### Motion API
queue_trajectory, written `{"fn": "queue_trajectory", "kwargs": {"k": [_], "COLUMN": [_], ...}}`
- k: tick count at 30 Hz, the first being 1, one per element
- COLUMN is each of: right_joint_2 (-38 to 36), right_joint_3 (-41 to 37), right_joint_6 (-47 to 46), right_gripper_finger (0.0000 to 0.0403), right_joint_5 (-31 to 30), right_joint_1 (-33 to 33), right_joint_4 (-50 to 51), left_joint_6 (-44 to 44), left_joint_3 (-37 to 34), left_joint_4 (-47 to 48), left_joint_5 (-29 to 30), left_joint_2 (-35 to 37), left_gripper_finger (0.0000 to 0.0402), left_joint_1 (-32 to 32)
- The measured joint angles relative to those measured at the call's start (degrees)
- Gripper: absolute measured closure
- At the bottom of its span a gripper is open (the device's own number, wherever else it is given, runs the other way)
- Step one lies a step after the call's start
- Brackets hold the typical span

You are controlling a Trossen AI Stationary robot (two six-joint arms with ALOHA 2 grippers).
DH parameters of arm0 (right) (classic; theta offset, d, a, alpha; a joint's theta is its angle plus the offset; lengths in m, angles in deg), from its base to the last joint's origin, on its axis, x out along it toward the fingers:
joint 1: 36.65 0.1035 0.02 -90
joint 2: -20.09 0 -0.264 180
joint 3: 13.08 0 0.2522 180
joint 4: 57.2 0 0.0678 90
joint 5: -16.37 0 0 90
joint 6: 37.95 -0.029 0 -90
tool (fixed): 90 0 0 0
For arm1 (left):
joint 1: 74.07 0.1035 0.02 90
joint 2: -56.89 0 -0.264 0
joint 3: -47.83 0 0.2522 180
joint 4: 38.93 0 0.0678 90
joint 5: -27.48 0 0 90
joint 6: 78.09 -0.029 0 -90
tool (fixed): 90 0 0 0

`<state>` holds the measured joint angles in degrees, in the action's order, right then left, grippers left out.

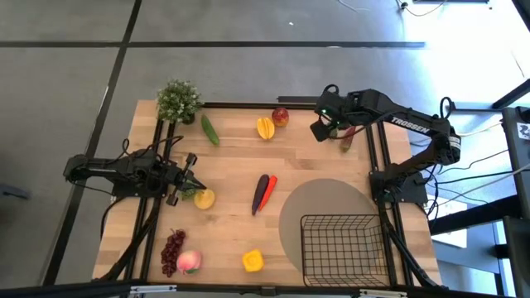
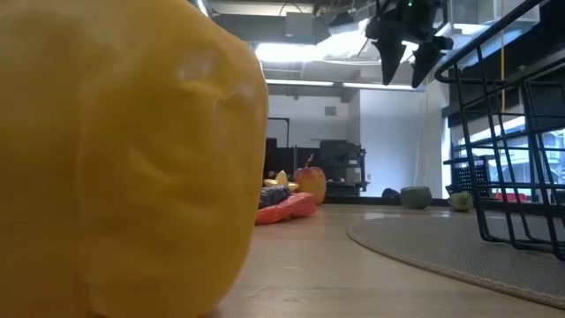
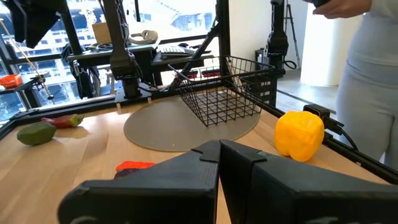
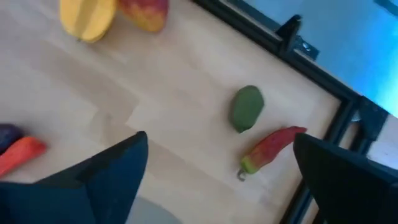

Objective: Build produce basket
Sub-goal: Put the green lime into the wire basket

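Note:
Produce lies scattered on the wooden table. A cucumber [image 1: 209, 130], a yellow star fruit [image 1: 265, 127] and a red apple [image 1: 281, 116] rest at the far side. A red chili [image 4: 273, 148] and a small green fruit [image 4: 247, 107] lie at the far right. A lemon [image 1: 204, 199], grapes [image 1: 172, 248], a peach [image 1: 189, 261] and a yellow pepper [image 1: 252, 261] lie nearer. The black wire basket [image 1: 344, 248] stands on a grey round mat [image 1: 327, 203] at the near right. My right gripper [image 4: 224, 180] hangs open in the air, slanting down over the chili. My left gripper [image 1: 190, 184] is shut, level, beside the lemon.
A bushy potted plant [image 1: 178, 101] stands at the far left corner. A purple and a red long vegetable [image 1: 263, 192] lie mid-table. A black frame rail [image 4: 323, 87] runs along the table's edges. A person [image 3: 373, 81] stands beyond the table's near-right side.

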<state>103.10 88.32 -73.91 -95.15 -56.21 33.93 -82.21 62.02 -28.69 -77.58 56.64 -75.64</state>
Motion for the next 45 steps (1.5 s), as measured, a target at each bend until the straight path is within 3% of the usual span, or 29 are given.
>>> {"fn": "queue_trajectory", "kwargs": {"k": [18, 22, 27, 30, 45], "right_joint_2": [2.9, 5.6, 8.7, 10.0, 13.1], "right_joint_3": [0.0, 0.0, 0.0, 0.0, 0.0], "right_joint_6": [8.6, 9.5, 9.4, 9.2, 4.4], "right_gripper_finger": [0.0028, 0.0028, 0.0028, 0.0028, 0.0028], "right_joint_5": [2.1, 2.5, 10.6, 12.1, 12.6], "right_joint_1": [-12.7, -13.6, -14.2, -14.1, -12.8], "right_joint_4": [-0.4, 0.1, 1.5, 1.5, 0.0], "left_joint_6": [0.0, 0.0, 0.0, 0.0, 0.0], "left_joint_3": [0.0, 0.0, 0.0, 0.0, 0.0], "left_joint_4": [0.0, 0.0, 0.0, 0.0, 0.0], "left_joint_5": [0.0, 0.0, 0.0, 0.0, 0.0], "left_joint_2": [0.0, 0.0, 0.0, 0.0, 0.0], "left_gripper_finger": [0.0401, 0.0401, 0.0401, 0.0401, 0.0401], "left_joint_1": [0.0, 0.0, 0.0, 0.0, 0.0]}}
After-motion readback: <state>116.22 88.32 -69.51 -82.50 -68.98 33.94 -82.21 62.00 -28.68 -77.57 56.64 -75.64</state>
